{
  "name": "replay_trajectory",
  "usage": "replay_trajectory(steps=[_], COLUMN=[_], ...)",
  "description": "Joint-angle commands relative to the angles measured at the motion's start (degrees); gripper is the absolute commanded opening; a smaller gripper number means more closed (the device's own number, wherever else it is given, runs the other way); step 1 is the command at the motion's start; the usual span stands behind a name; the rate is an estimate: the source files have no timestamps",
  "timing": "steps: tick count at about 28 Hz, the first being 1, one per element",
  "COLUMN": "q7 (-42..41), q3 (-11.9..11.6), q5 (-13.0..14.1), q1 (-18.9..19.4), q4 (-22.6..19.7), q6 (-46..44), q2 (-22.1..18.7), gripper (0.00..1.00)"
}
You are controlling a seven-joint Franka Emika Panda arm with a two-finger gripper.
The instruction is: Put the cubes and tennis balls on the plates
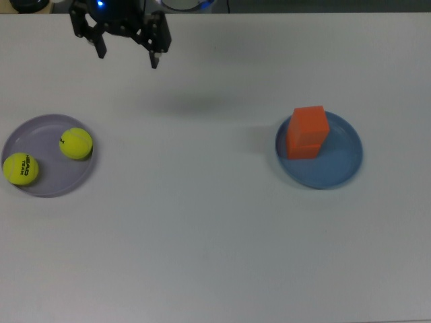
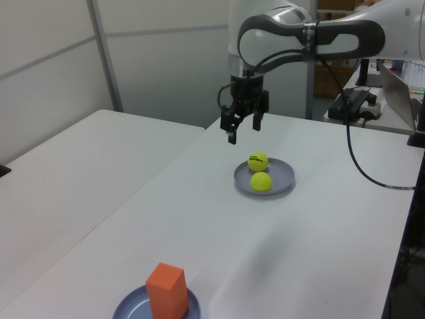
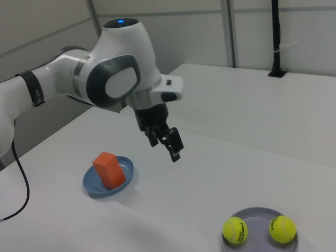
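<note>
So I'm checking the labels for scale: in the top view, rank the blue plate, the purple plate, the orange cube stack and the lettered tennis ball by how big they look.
1. Purple plate and blue plate: they look alike, so no ranking between them.
2. Orange cube stack, clearly narrower than its plate, though standing nearer the camera may flatter it.
3. Lettered tennis ball, smallest.

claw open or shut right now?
Open. The claw hangs empty above the table, fingers spread wide; both balls sit on the purple plate.

A white bench (image 1: 215, 235) carries a lavender plate (image 1: 47, 185) and, well apart from it, a blue plate (image 1: 337, 171).
</note>
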Motion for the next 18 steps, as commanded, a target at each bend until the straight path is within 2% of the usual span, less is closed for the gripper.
replay_trajectory(steps=[1,18], q7=[0.5,-0.1], q3=[1.0,1.0], q5=[0.9,0.8], q1=[0.4,0.7], q4=[-1.3,-2.3], q6=[-0.8,-0.9], q2=[-1.0,-2.4], gripper=[1.00,1.00])
